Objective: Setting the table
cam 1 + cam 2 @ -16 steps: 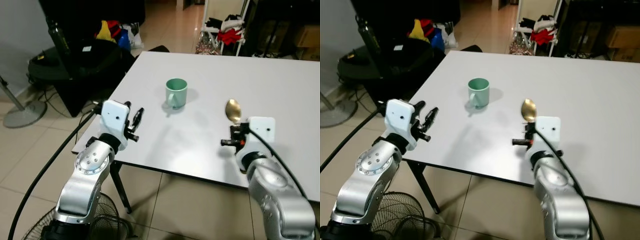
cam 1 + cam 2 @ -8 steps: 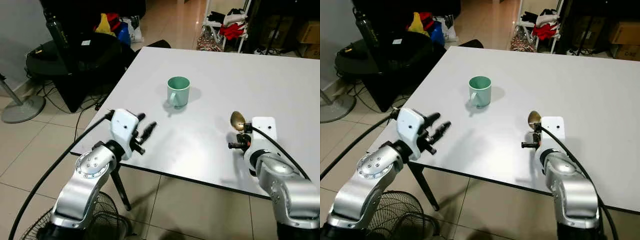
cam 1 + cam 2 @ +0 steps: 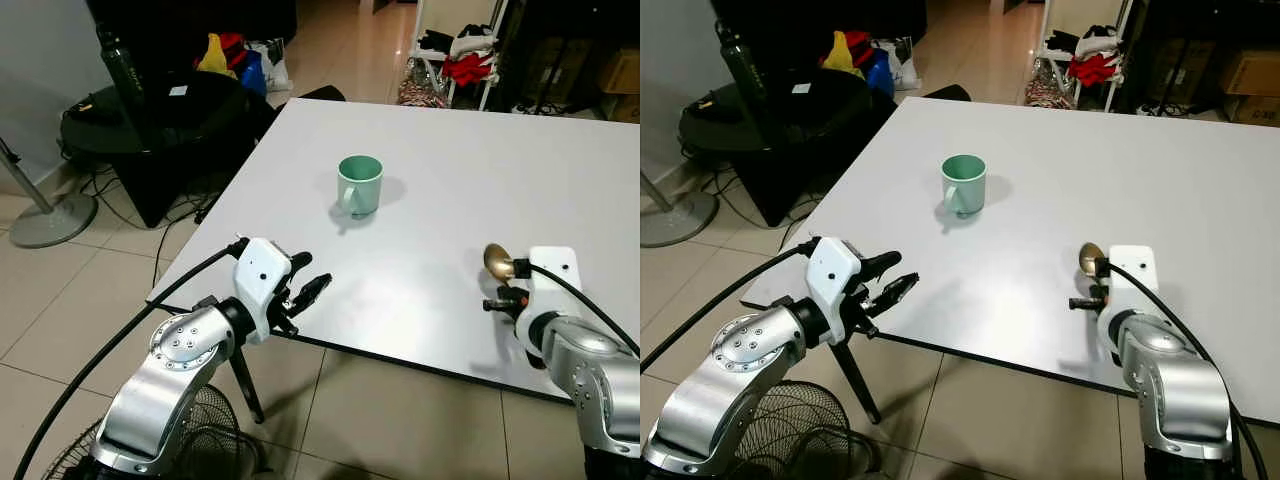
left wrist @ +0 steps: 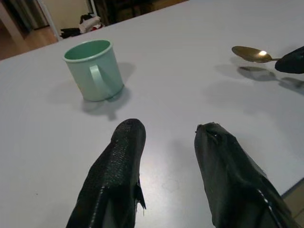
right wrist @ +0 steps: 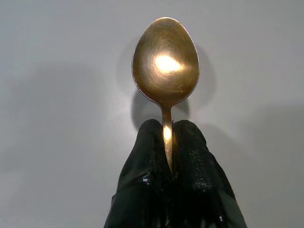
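The right gripper (image 5: 167, 142) pinches the spoon (image 5: 165, 61) by its thin stem above the bench (image 3: 520, 150) near its front edge. It looks light, stiff and slick, likely to pivot. The left gripper (image 4: 168, 137), jaws spread, faces the mug (image 4: 92, 69).

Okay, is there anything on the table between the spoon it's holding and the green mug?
Nothing visible. The right gripper holds the spoon above bare white table, and the stretch across to the green mug has nothing on it.
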Controlling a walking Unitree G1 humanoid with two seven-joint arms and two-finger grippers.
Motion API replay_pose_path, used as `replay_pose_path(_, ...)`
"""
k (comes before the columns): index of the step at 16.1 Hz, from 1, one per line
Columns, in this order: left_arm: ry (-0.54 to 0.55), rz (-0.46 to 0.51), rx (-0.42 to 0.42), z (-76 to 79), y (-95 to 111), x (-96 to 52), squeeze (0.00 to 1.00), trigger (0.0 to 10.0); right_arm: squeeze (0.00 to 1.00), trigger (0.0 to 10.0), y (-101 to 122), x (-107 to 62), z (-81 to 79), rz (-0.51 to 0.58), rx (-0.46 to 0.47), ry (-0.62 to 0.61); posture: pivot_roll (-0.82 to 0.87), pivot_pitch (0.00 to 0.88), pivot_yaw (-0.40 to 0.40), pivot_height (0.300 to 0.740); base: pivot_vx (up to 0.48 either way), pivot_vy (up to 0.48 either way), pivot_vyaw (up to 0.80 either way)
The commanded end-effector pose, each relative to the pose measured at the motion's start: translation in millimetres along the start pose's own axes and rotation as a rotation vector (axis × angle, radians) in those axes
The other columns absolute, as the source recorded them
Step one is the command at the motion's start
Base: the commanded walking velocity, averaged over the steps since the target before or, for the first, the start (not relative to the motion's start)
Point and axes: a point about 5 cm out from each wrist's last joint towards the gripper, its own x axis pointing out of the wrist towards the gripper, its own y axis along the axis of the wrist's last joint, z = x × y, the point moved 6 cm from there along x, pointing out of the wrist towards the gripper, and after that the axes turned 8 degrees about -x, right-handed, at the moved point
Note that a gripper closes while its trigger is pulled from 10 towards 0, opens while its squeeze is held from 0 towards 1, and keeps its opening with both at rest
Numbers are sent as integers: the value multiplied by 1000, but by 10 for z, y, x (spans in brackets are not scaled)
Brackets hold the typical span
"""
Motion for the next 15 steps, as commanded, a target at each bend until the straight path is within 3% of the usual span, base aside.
replay_pose_path(1,-16,0,9,26,27,0,0,10000,0,10000,-49,8,55,-9,16,-15,9,0,89,740,0,0,0)
replay_pose_path(9,-25,-1,10,44,37,3,0,10000,0,10000,-86,112,212,-7,25,-43,13,0,90,740,0,0,0)
replay_pose_path(10,-32,-4,6,59,30,-4,0,10000,361,10000,-107,128,222,-8,31,-47,17,0,86,740,0,0,0)
replay_pose_path(11,-49,-8,0,88,21,-6,0,10000,1000,10000,-120,133,238,-8,31,-56,17,0,86,740,0,0,0)
replay_pose_path(15,-85,-8,-33,146,19,-7,0,10000,1000,10000,-67,121,263,25,34,-69,12,0,90,740,0,0,0)
